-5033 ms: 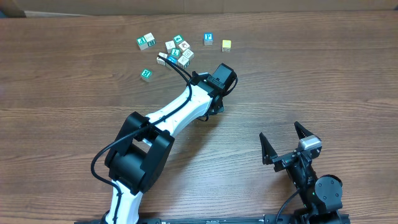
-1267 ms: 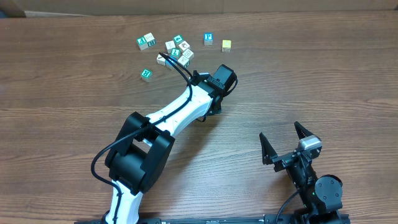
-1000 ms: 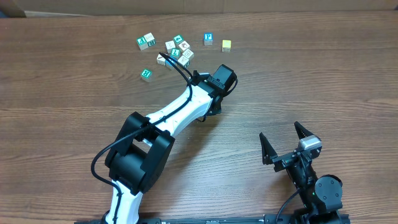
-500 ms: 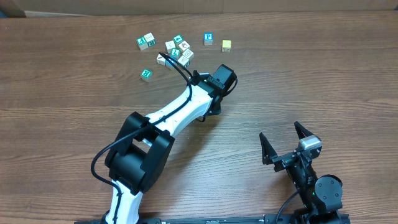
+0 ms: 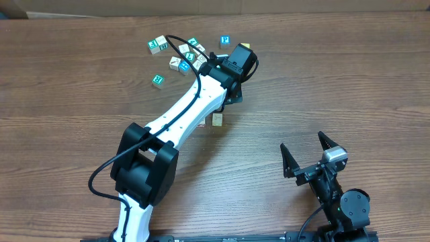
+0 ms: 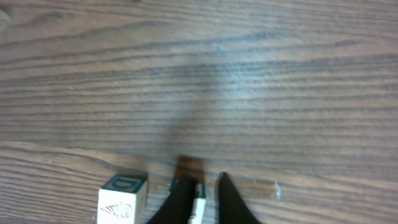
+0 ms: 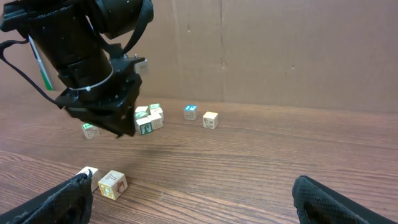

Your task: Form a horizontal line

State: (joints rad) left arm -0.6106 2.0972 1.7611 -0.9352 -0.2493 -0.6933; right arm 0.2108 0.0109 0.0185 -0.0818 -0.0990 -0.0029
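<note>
The horizontal line (image 7: 101,181) is two whitish cubes side by side at mid-table, one with reddish marks (image 7: 112,184). From overhead both of them (image 5: 217,119) show beside the white arm, one partly hidden. My left gripper (image 5: 235,64) hangs over the far side of the table next to the jumble of cubes, its wrist view blurred. Its fingers (image 6: 186,196) are shut to a narrow slit (image 6: 204,180); a sliver of teal-and-white cube (image 6: 198,202) shows through it. A white cube with a teal D top (image 6: 121,199) sits just left. My right gripper (image 5: 306,149) (image 7: 196,199) stands open and empty.
A loose jumble of white and teal cubes (image 5: 188,57) lies at the far left of centre, with a lone teal cube (image 5: 158,81) nearer. A blue-marked cube (image 5: 226,42) and a yellowish one (image 7: 210,119) sit to its right. A cardboard wall (image 7: 280,50) backs the table.
My left arm has swung away from mid-table to the far cubes, uncovering a whitish cube where its gripper had been. The right arm has not moved.
</note>
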